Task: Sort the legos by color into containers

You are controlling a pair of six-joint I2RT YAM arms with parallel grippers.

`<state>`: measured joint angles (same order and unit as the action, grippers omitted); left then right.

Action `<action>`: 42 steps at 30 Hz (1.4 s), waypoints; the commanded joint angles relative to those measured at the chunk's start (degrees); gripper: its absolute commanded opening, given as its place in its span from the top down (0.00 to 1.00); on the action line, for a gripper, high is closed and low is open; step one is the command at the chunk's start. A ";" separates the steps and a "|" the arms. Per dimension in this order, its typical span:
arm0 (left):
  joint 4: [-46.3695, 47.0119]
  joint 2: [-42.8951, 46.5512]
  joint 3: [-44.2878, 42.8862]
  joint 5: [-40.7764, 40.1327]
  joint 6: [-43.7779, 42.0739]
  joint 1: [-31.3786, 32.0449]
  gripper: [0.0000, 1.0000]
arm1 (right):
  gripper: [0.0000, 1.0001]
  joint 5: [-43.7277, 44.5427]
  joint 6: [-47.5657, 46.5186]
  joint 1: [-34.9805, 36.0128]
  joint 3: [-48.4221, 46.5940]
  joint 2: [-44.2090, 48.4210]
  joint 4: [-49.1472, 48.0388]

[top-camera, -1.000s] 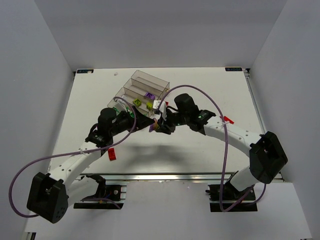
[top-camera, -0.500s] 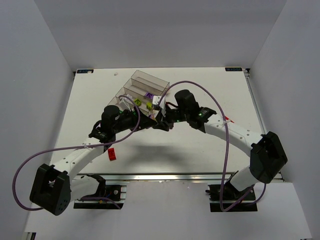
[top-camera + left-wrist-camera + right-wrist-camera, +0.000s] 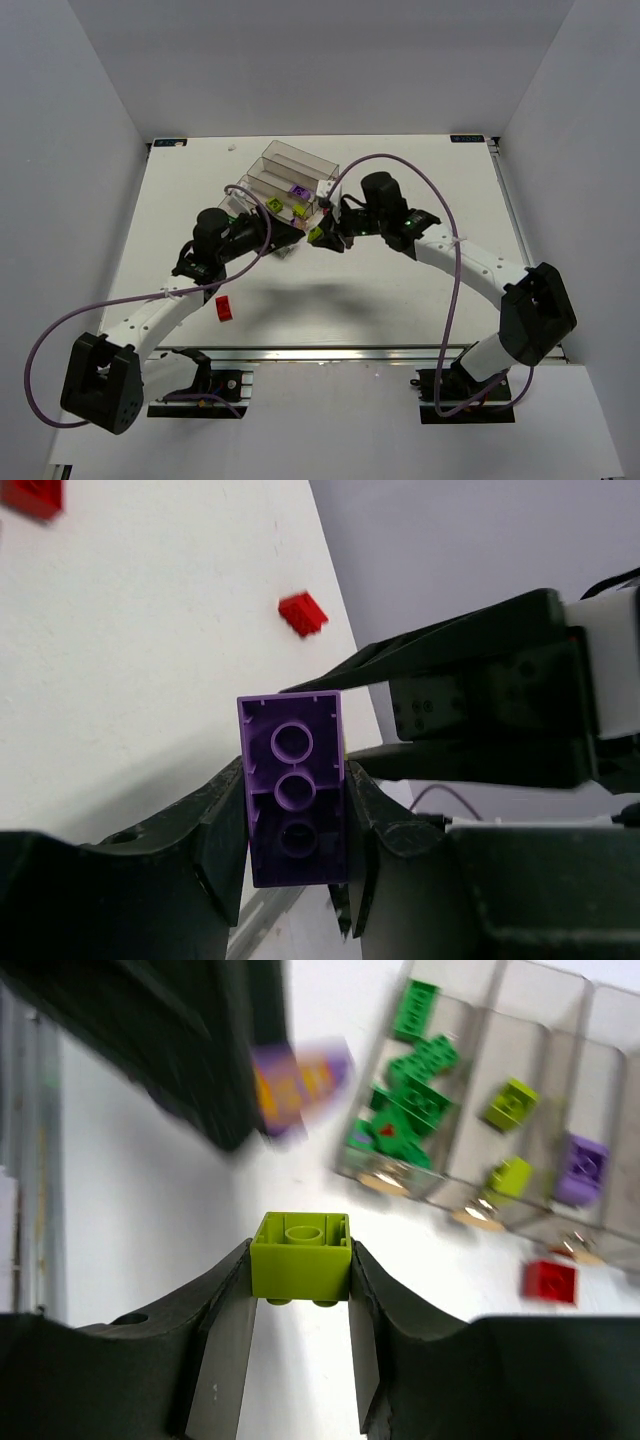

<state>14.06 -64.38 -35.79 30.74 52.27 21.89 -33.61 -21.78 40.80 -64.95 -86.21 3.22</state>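
White table (image 3: 380,300), lone red brick (image 3: 224,309) by the left arm. Left gripper (image 3: 293,825) clamped on purple brick (image 3: 292,770), right gripper (image 3: 300,1285) clamped on lime brick (image 3: 301,1244), both beside the tray (image 3: 292,153). Green bricks (image 3: 405,1110) sit in its near-left bin.

**Robotics laboratory test cell.** A white bench (image 3: 420,180) is enclosed on three sides by plain pale panels (image 3: 90,150). Two jointed robot arms, left (image 3: 165,315) and right (image 3: 470,265), are bolted to a metal rail (image 3: 330,352) at the bench's near edge. Each arm trails a purple cable (image 3: 459,300). Small tags (image 3: 466,139) mark the far bench corners.
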 commanded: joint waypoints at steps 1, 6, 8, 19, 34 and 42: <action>3.77 1.80 0.72 2.56 0.55 -3.95 0.82 | 1.00 -0.76 0.51 -3.70 0.61 2.54 -0.59; 1.60 -4.23 -5.66 3.19 -1.72 -8.79 0.80 | 1.00 0.81 -0.89 -6.08 2.72 3.33 0.20; -1.83 -8.28 -9.89 0.73 -5.76 -8.88 0.79 | 1.00 1.26 -1.07 -6.87 2.90 3.25 0.64; -13.62 -41.23 -39.87 -11.05 -8.07 -8.97 0.68 | 1.00 2.58 -0.98 -8.80 2.72 2.89 1.35; -26.90 -59.28 -64.49 -19.31 -11.49 -6.60 0.44 | 1.00 1.26 -0.98 -9.33 1.49 0.17 1.52; -27.95 -58.23 -62.47 -20.11 -12.37 -6.51 0.35 | 1.00 0.82 -1.33 -9.42 -1.76 -3.25 2.14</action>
<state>-12.73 -124.46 -98.30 11.92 40.99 15.40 -31.66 -22.61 31.81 -63.26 -88.75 5.61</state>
